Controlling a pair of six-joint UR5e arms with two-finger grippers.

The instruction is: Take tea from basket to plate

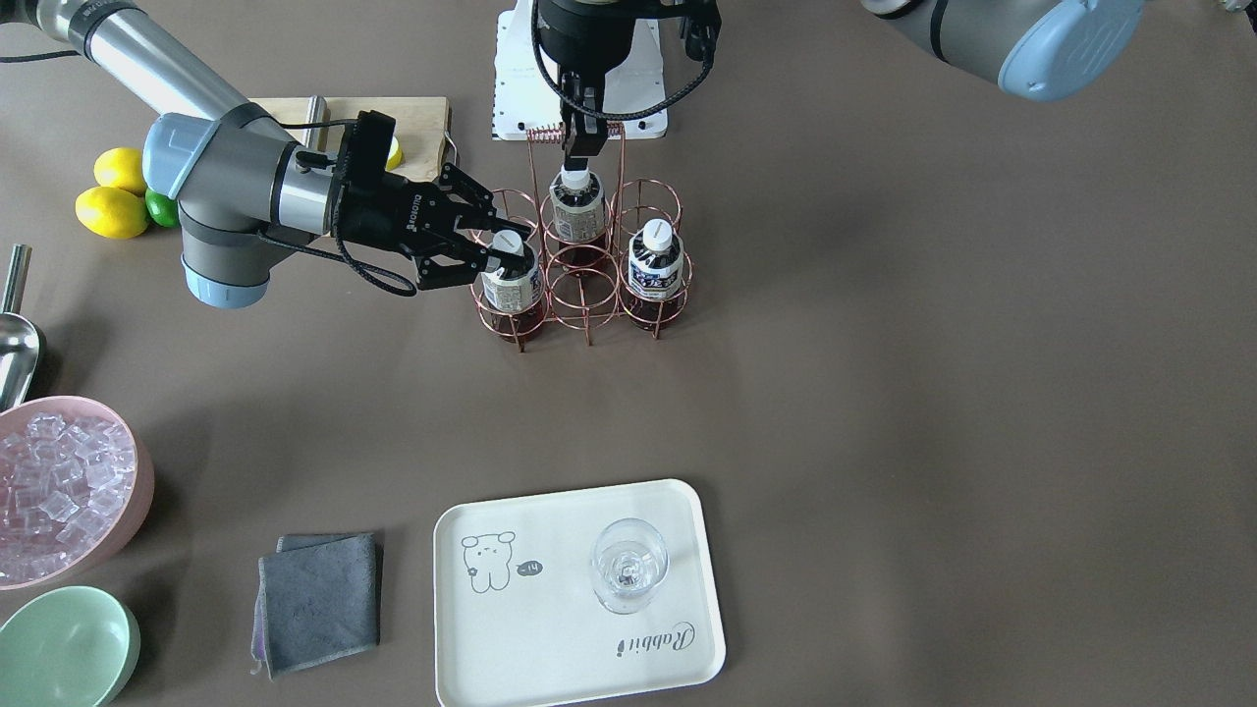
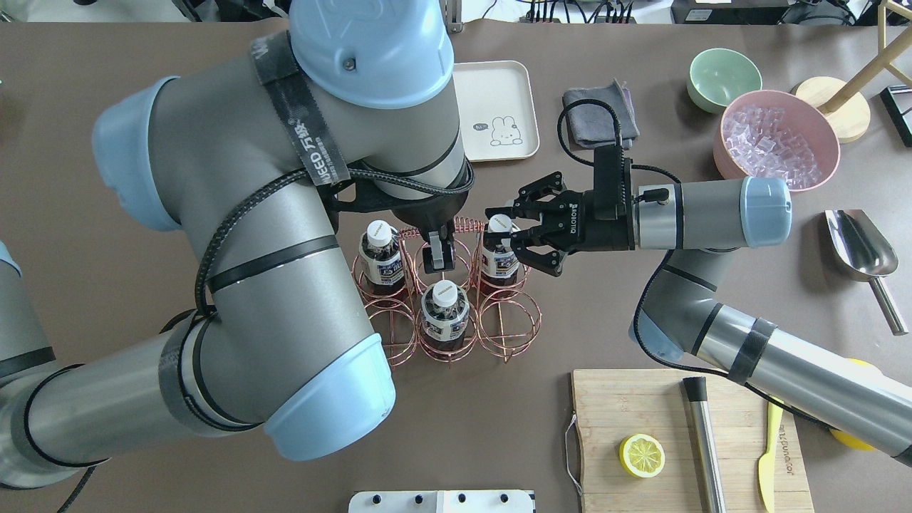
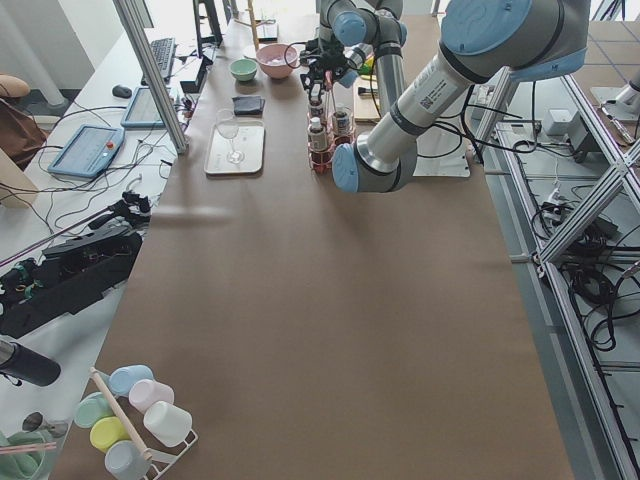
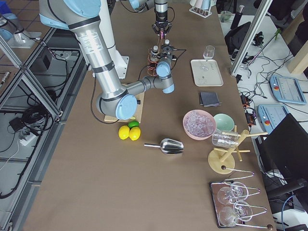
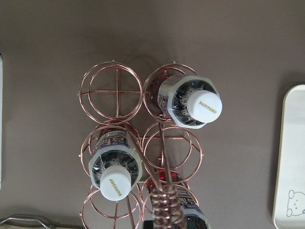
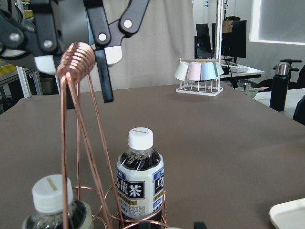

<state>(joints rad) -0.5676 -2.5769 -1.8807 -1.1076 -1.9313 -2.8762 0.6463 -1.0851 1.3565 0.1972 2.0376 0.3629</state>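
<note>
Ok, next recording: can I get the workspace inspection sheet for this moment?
Surface: brown table cover, smooth.
Job's things: the tea stands in the basket with two other bottles; the plate carries only a wine glass.
Clutter: pink bowl of ice, mint bowl, grey cloth, metal scoop, cutting board with half lemon, whole lemons.
Grippers: left gripper closed on the basket's handle; right gripper open, fingers either side of the tea's cap.
Cables: black wrist cable hangs in a loop off the right wrist.
Surroundings: cup rack, wooden glass stand, floor cables.
</note>
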